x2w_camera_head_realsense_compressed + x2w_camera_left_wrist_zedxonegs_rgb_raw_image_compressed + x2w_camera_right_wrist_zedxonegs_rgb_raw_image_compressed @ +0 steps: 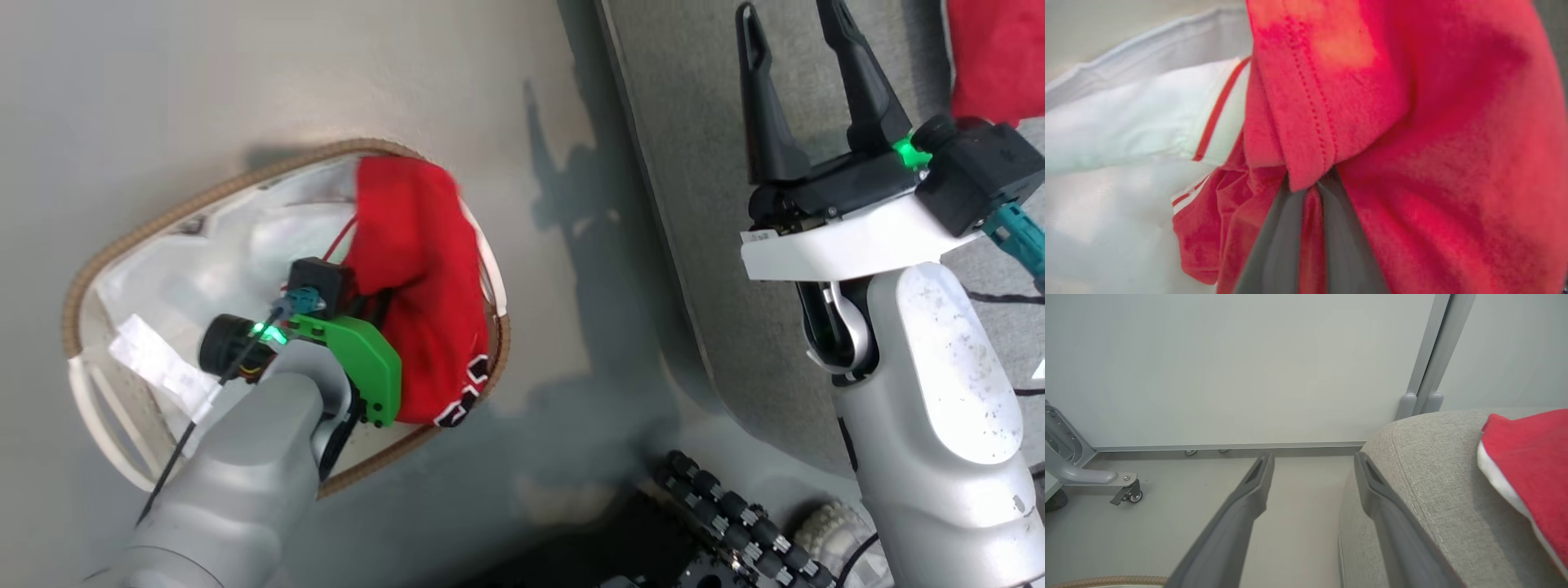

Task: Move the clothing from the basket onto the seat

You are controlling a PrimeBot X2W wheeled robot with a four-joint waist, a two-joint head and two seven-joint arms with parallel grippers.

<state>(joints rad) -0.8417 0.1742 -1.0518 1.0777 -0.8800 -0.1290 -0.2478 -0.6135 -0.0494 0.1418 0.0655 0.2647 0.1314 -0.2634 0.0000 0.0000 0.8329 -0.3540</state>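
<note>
— In the basket (204, 194) on the floor (245, 73), what is there?

— A red garment (424, 278), bunched at the basket's right end on top of the white liner (163, 269). In the head view its long axis runs from the far rim down to the near rim, leaning a little to the right. The end with the black-and-white letter patch (464, 402) points toward the robot and reaches the near rim.

— And the left gripper (1310, 192)?

— It is down inside the basket, against the garment's left side. The left wrist view shows its two dark fingers (1280, 245) drawn together, with a fold of the red cloth pinched between them. A stitched hem hangs over their tips.

— The right gripper (786, 16)?

— It is over the edge of the seat (694, 204), well apart from the basket. Its fingers point away from the robot and its jaws are spread, with nothing between them.

— What about the seat itself?

— It is grey woven fabric and stands to the right of the basket, with its rounded corner toward the robot. A second red piece (992, 57) with white trim lies on it, beyond the right gripper and to its right. The right wrist view shows that piece resting on the cushion, apart from the fingers.
</note>
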